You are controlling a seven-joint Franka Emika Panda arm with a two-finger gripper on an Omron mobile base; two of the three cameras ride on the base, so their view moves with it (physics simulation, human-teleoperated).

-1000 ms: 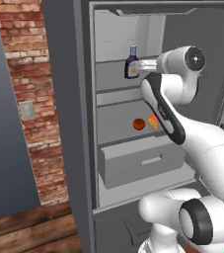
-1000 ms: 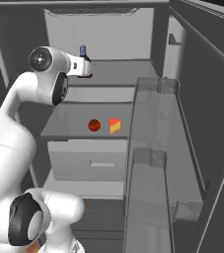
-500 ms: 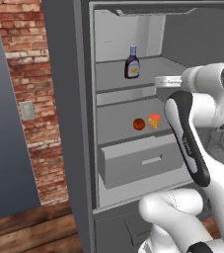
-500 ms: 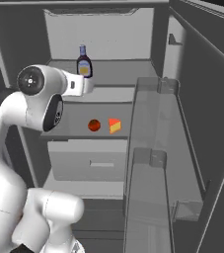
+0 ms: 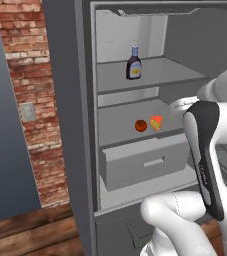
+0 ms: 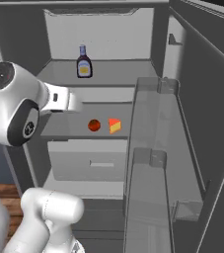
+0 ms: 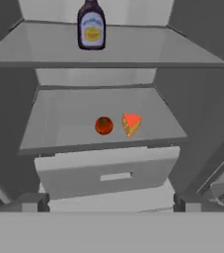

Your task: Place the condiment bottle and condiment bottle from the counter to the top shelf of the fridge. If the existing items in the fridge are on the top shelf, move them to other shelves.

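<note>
The fridge (image 5: 65, 125) stands open beside a red brick wall (image 5: 30, 100) that carries a pale switch plate (image 5: 28, 112), above a wooden floor (image 5: 30, 235). Its pale grey inside holds thin shelves over a wide drawer (image 5: 142, 162), pulled partly out. The open door, with its clear racks (image 6: 150, 163), shows at the right of the right base view.

One bottle (image 5: 133, 63), dark with a yellow label, stands upright on the top shelf (image 5: 155, 75), near its middle and nearer the front edge than the back. On the lower shelf (image 7: 103, 118) a small red tomato (image 7: 103, 125) and an orange cheese wedge (image 7: 131, 124) lie just beside each other, near the front edge, the tomato to the left in all three views.

The arm's white wrist (image 6: 61, 101) sits in front of the fridge, about level with the lower shelf. The gripper's fingers cannot be made out clearly, but the pincer is spread wide and carries nothing.

Compared with one second earlier, when the hand was at the bottle on the top shelf, the hand has drawn back out of the fridge and dropped lower; the bottle stands alone where it was set.
</note>
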